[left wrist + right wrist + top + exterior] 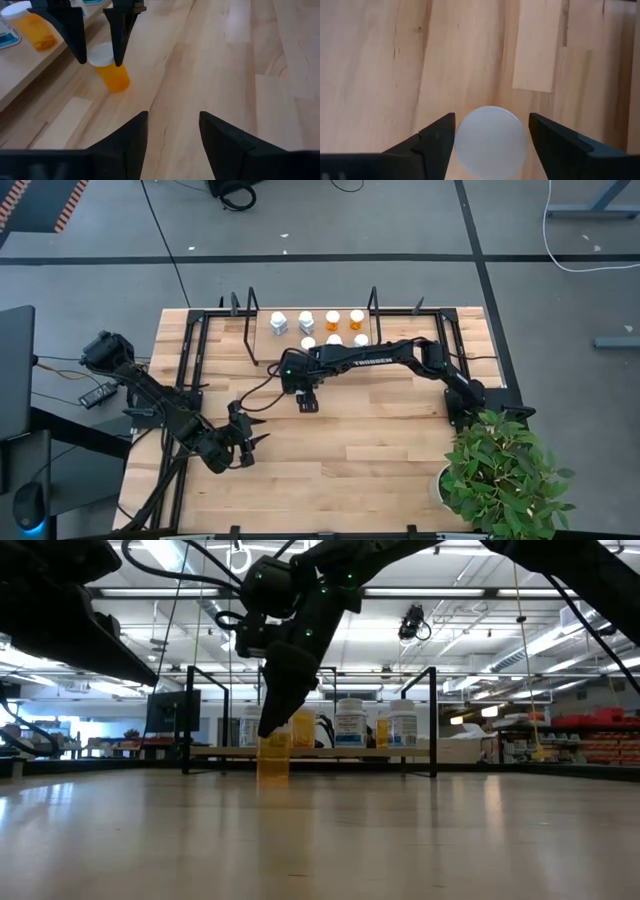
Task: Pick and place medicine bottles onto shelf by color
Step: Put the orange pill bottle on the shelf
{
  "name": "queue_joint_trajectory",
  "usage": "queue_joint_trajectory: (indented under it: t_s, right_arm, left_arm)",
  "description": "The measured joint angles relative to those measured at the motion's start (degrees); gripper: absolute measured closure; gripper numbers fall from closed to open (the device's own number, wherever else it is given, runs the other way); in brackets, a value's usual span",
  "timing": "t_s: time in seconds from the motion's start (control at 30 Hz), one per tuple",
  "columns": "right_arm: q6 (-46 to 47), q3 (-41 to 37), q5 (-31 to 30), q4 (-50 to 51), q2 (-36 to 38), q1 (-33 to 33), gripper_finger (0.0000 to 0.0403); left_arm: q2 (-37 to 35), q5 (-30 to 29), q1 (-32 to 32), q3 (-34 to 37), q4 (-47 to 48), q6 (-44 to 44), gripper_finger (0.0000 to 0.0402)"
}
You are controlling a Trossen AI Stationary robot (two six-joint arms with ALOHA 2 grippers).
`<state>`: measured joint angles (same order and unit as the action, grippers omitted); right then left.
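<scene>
An orange medicine bottle (273,762) with a white cap (491,140) stands upright on the tabletop, in front of the shelf (265,350). My right gripper (306,402) hangs over it, pointing down and open, one finger on each side of the cap. Several other bottles, orange and white, stand on the shelf board (320,751). My left gripper (250,442) is open and touches nothing. It waits nearer the table's near edge, to the left, facing the orange bottle (112,75). My right gripper comes from above, and its fingers (440,132) stand close on both sides of the bottle's white cap (470,142). I cannot tell whether they touch it. The bottle stands upright on its base on the table.
Black wire frames (190,350) run along the table's left and far sides and rise at the shelf's ends. A potted plant (500,470) fills the near right corner. Bare wood (370,450) lies between the grippers and the plant.
</scene>
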<state>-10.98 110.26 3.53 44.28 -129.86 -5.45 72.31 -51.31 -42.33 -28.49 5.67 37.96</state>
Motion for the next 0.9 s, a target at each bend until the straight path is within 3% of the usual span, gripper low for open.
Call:
queue_joint_trajectory:
  t_s: [0.27,0.43,0.57,0.9]
  right_arm:
    - [-0.4,4.0,0.0,4.9,0.6,0.0,0.0096]
    - [-1.0,9.4,0.0,12.7,3.7,-0.1,0.0083]
    - [2.2,10.6,-0.1,19.8,8.1,0.0,0.0082]
    - [6.7,0.9,-2.7,26.4,24.4,4.2,0.0093]
  left_arm:
    - [0.0,-3.4,0.8,0.0,-0.1,0.9,0.0182]
    - [0.0,-4.0,4.8,0.0,-1.5,3.3,0.0148]
    - [0.0,-2.5,9.5,0.0,-5.7,-0.9,0.0120]
    - [1.8,22.8,28.9,-10.1,-5.2,-14.9,0.0084]
